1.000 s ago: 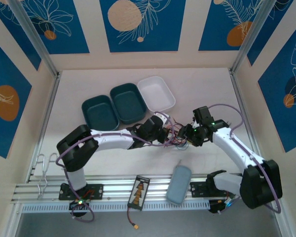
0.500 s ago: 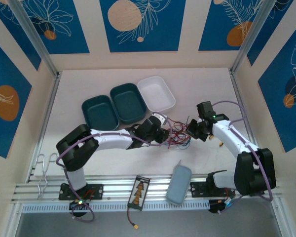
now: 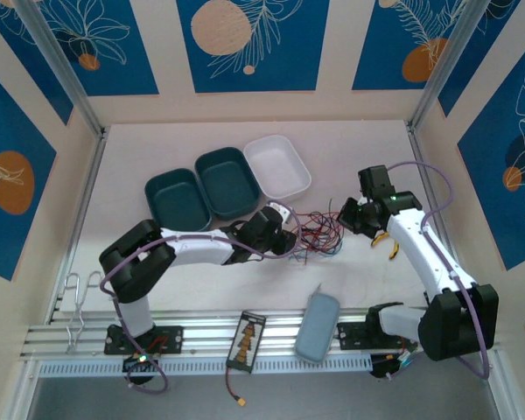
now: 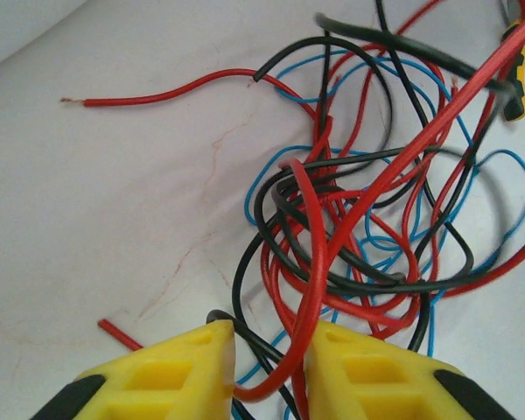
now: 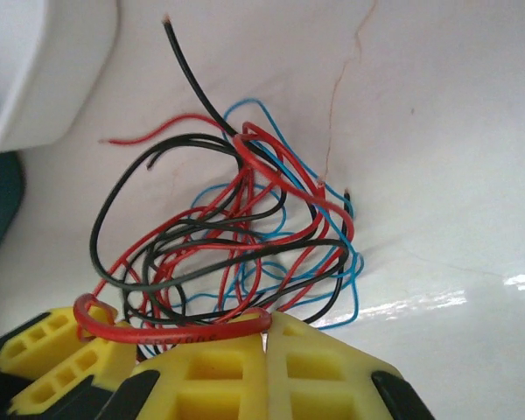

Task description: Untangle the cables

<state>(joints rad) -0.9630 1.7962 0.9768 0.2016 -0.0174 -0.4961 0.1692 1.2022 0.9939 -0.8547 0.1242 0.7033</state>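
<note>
1. Right end effector (image 5: 267, 331) has its yellow fingers (image 5: 210, 372) pressed together, pinching one red strand of the cables (image 5: 227, 236).
2. Left end effector (image 4: 271, 350) stands slightly apart, with a red strand running loose through the gap.
3. Between them, the tangled red, black and blue bundle lies on the white table (image 3: 157, 149).
4. Beyond the tangle, a white tray (image 3: 277, 164) sits beside two teal trays (image 3: 227, 182).

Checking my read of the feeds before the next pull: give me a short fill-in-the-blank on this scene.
1. The wire pinched by the right gripper is ____.
2. The cables are red, black and ____.
3. Beside the white tray sit ____ dark teal trays.
Missing words: red; blue; two.
</note>
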